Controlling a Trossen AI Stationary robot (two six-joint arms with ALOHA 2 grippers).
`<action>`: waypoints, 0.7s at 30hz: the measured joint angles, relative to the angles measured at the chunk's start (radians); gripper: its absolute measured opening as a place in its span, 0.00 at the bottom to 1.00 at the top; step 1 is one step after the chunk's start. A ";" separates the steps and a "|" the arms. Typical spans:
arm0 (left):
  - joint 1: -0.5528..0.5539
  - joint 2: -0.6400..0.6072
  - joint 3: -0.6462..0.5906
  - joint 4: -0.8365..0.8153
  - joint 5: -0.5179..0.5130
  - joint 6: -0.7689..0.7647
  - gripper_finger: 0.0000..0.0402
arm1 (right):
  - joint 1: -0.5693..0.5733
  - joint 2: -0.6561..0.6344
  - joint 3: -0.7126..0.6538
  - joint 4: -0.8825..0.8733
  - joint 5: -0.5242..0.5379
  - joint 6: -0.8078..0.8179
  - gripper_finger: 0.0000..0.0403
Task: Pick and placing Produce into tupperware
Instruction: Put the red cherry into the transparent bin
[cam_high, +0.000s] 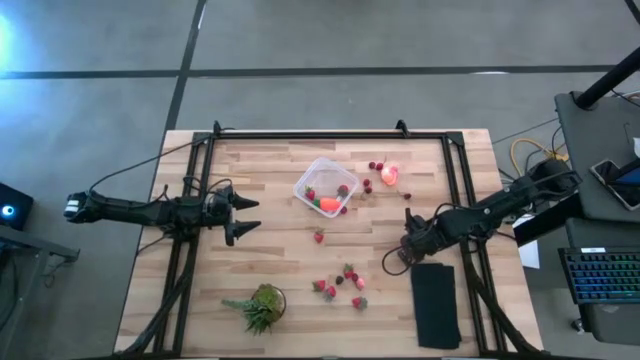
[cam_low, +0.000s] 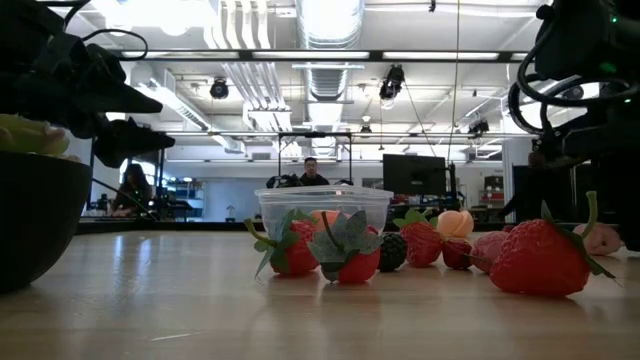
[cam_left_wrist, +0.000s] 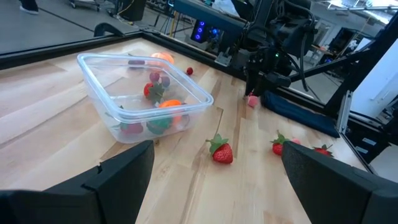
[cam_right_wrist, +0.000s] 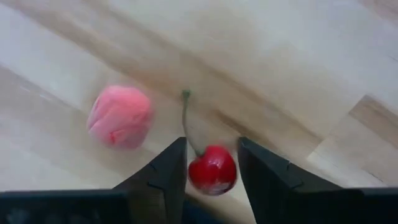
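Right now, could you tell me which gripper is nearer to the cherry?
The right. The right gripper is down at the table with the cherry between its fingers. The left gripper waits open across the table, beyond the tupperware.

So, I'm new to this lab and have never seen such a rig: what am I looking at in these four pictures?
Two robot arms work at a wooden table. One picture looks down from above, one looks level across the tabletop, and two come from cameras on the arms' wrists. A clear tub already holds some toy produce; strawberries, a potted plant and a black pad lie around. The left tool waits open. The right tool has a cherry between its fingers, beside a pink piece.
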 joint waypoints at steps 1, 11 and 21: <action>0.000 0.000 0.000 0.000 0.000 0.000 0.84 | 0.001 0.000 0.005 0.003 -0.019 -0.004 0.33; 0.000 0.000 0.000 0.000 0.000 0.000 0.84 | 0.002 0.000 0.025 0.001 -0.061 0.020 0.31; 0.000 0.000 0.000 0.000 0.000 0.000 0.84 | 0.002 -0.001 0.023 0.000 -0.052 0.020 0.28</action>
